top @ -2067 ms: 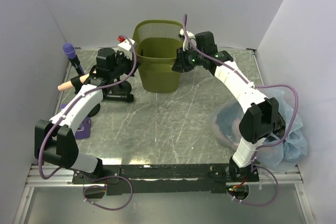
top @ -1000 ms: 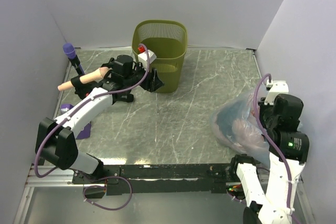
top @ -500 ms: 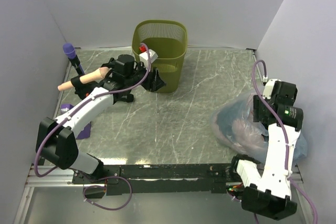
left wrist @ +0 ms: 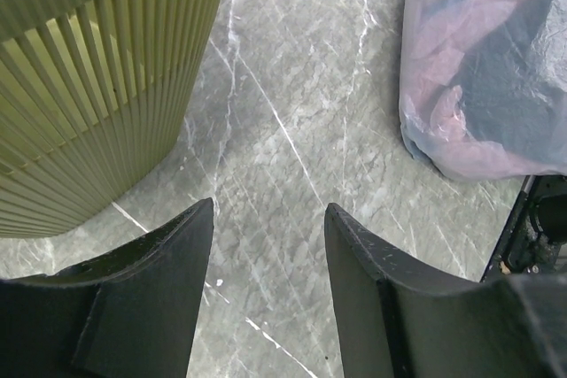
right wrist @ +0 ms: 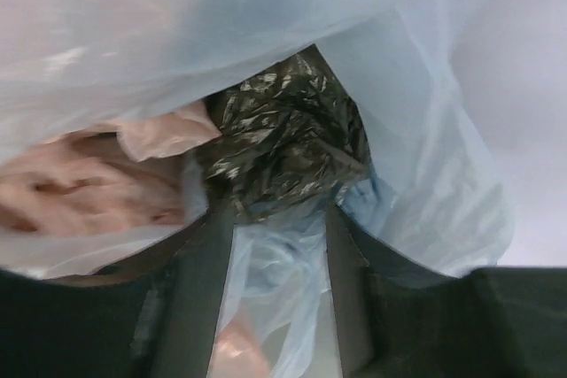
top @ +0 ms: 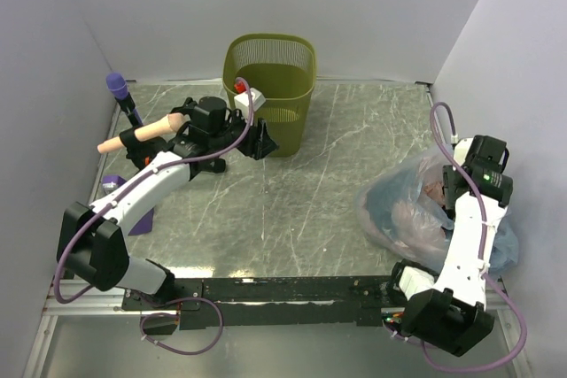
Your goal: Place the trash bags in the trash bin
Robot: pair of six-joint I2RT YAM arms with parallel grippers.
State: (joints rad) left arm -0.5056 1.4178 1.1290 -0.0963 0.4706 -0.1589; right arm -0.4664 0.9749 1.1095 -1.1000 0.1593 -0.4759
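The trash bin (top: 292, 121) is found upright at the 12 o'clock edge of the tabletop (top: 337, 165), with its mouth unobstructed and no dark film visible inside it, so the task is judged to be at its first step. The trash bag (right wrist: 283, 143), a crinkled dark bundle, is located well apart from the bin, at about 4 o'clock on the tabletop. It is enclosed within the clear bluish bag (right wrist: 434, 121) beside pinkish contents (right wrist: 80, 183). The right hand (right wrist: 276, 212) is pushed into that clear bag, fingers parted and set either side of the bundle's lower edge; nothing is seen clamped, and bluish film lies in the gap. This placement is judged to be a line-up for a pinch on the dark plastic alone. The left hand (left wrist: 267, 210) is held well above the tabletop at the bin's 7 o'clock side, released and empty, near the slatted wall without touching it — presumably stationed to steady the bin. One risk is noted — clear film may be caught together with the bundle.
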